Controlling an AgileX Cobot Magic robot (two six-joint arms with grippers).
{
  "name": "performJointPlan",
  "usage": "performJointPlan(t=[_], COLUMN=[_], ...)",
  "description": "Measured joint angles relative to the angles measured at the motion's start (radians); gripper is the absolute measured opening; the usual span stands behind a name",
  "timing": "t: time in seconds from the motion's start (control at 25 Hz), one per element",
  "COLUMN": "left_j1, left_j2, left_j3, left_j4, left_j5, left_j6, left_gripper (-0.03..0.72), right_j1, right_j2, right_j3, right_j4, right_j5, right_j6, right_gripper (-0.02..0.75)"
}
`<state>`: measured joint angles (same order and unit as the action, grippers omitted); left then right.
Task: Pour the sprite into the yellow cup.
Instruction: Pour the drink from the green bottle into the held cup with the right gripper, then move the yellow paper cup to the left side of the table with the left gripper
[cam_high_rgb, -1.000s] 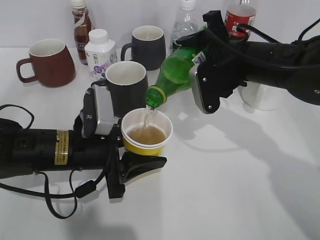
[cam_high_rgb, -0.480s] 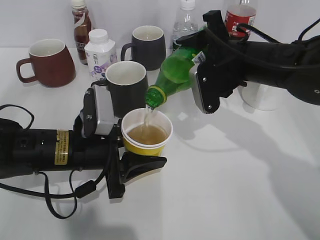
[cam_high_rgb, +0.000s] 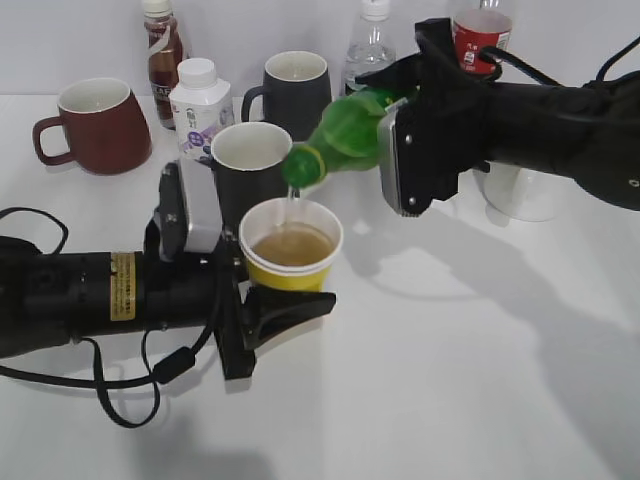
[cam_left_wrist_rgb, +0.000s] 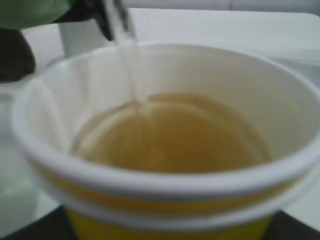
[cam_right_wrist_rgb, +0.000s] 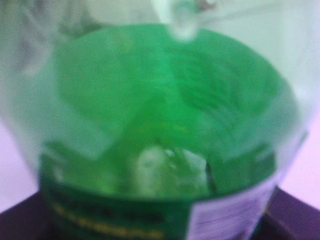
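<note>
Exterior: my right gripper (cam_high_rgb: 400, 160), upper right, is clamping the sprite (cam_high_rgb: 340, 140), now tipped flatter than a second ago; the left gripper (cam_high_rgb: 262, 285) is holding the cup (cam_high_rgb: 291, 255) at centre, lifted slightly. Left wrist: a thin stream is falling, cup about half full, so pouring is tapering. Right wrist: green bottle is filling the frame

The sprite (cam_high_rgb: 345, 135) is a translucent green bottle, uncapped, tipped steeply with its neck pointing down and left, mouth just above the yellow cup (cam_high_rgb: 291, 257). A thin clear stream falls from it into the cup. The cup stands upright, white inside and at the rim, partly filled with amber-looking liquid.
</note>
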<state>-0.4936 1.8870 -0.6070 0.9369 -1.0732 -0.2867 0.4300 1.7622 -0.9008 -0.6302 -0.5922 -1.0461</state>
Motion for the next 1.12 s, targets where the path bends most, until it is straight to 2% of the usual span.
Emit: performJointPlan(t=[0.44, 0.72, 0.88, 1.12], left_j1=[0.002, 0.052, 0.073, 0.094], left_j2=[-0.018, -0.087, -0.146, -0.196], left_j3=[0.000, 0.000, 0.000, 0.000], left_j4=[-0.077, -0.106, -0.139, -0.193], left_j5=[-0.012, -0.011, 0.084, 0.140], left_j6=[0.000, 0.000, 0.000, 0.000], left_gripper=[0.403, 0.403, 0.403, 0.403], right_j1=[0.000, 0.000, 0.000, 0.000], right_j2=[0.000, 0.000, 0.001, 0.027], right_j3=[0.000, 0.000, 0.000, 0.000], right_j4=[0.000, 0.000, 0.008, 0.104], right_j5=[0.002, -0.016, -0.070, -0.136], right_j6=[0.460, 0.885, 1.078, 1.188], right_gripper=[0.455, 0.454, 0.449, 0.449])
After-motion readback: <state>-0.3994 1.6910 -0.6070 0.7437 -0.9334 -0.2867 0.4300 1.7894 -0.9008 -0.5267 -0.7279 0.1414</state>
